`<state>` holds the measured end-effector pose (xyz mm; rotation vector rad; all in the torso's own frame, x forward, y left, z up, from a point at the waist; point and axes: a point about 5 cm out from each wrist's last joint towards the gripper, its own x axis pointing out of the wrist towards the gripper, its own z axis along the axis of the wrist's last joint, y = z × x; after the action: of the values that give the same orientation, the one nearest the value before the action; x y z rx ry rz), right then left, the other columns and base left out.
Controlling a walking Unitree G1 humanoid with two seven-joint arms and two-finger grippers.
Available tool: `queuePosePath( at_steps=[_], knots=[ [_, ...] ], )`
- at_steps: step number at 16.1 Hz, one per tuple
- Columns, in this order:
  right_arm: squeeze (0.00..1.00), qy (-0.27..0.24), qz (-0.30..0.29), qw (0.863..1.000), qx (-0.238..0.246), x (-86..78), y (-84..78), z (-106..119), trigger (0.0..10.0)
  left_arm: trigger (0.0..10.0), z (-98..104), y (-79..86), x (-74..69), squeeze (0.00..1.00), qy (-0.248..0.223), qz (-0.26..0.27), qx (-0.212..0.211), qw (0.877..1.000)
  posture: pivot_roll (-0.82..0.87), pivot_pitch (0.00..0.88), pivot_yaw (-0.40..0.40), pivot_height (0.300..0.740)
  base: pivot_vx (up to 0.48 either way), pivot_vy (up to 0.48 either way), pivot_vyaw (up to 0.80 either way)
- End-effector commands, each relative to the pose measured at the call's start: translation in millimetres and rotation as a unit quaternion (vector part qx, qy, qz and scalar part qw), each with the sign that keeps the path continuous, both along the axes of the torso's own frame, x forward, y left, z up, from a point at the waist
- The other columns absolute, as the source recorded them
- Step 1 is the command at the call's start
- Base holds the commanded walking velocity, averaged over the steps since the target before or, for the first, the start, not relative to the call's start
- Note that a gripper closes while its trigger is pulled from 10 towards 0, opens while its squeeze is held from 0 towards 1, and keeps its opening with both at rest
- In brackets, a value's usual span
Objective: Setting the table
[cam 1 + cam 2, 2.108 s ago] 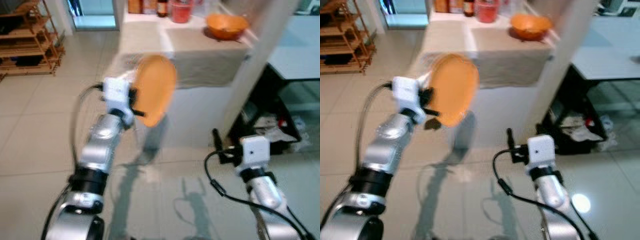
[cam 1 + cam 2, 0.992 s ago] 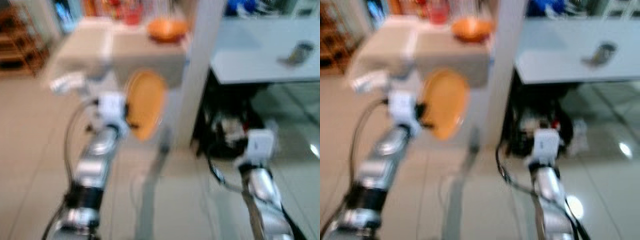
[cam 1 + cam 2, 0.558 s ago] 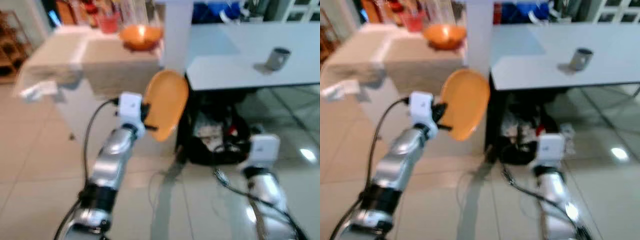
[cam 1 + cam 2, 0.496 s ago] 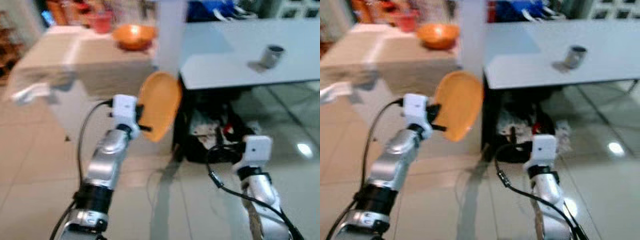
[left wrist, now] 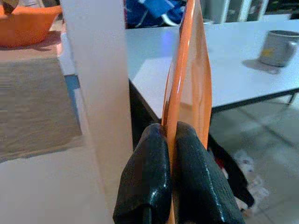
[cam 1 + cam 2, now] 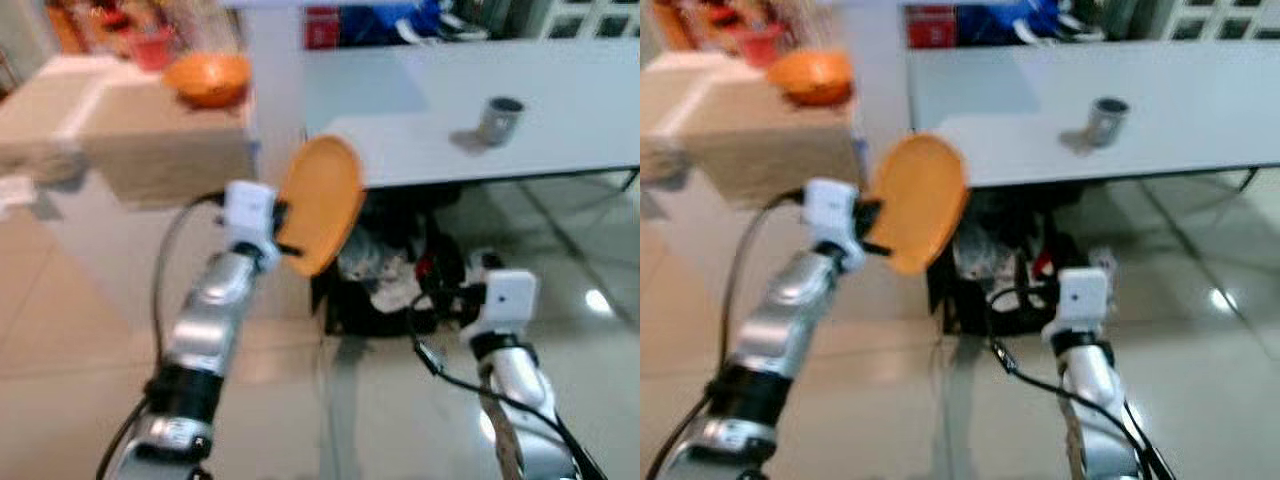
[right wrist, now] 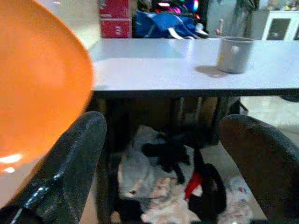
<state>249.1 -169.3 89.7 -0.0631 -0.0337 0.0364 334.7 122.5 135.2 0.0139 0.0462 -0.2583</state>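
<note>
My left gripper (image 6: 287, 236) is shut on the rim of an orange plate (image 6: 321, 203), held upright on edge just above table height. In the left wrist view the two fingers (image 5: 145, 183) pinch the plate (image 5: 190, 79) edge-on. The plate hangs just before the near corner of a white table (image 6: 570, 110), on which a grey mug (image 6: 497, 120) stands. My right gripper (image 7: 163, 126) is low and open, with nothing between its fingers, and points under the table; the plate (image 7: 37, 88) shows at its side.
A white pillar (image 6: 275, 90) rises between the table and a beige-covered counter (image 6: 130, 150) holding an orange bowl (image 6: 207, 77). A black bag with clutter (image 6: 390, 280) lies under the table. Shiny tiled floor (image 6: 60, 350) spreads all around.
The camera has swung to the right, so the white table and mug have come toward the centre. My left gripper still holds the plate upright; the right arm hangs much as before.
</note>
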Motion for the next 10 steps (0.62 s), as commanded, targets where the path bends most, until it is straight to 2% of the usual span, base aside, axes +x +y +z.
queuePosePath(
  at_steps=[1, 4, 10],
  knots=[
    [0.00, -0.005, -0.007, 1.000, -0.012, 1.5, -4.8, 2.3, 10.0, 0.0, 13.6, -8.1, -0.7, 0.00, -0.032, -0.016, -0.004, 0.999, -0.08, 0.000, 0.049, 0.740, 0.270, -0.394, 0.00],
    [0.00, -0.004, 0.000, 1.000, -0.009, 4.0, 0.2, 1.1, 10.0, 0.0, 15.2, -5.6, -1.9, 0.00, -0.038, -0.016, -0.005, 0.999, -0.07, 0.000, 0.048, 0.740, 0.274, -0.393, 0.00],
    [0.00, -0.007, 0.001, 1.000, -0.017, 4.4, -3.0, 2.8, 10.0, 0.0, 16.7, -13.3, -1.5, 0.00, -0.044, -0.030, -0.015, 0.998, -0.08, 0.000, 0.043, 0.740, 0.273, -0.392, 0.00]
  ],
)
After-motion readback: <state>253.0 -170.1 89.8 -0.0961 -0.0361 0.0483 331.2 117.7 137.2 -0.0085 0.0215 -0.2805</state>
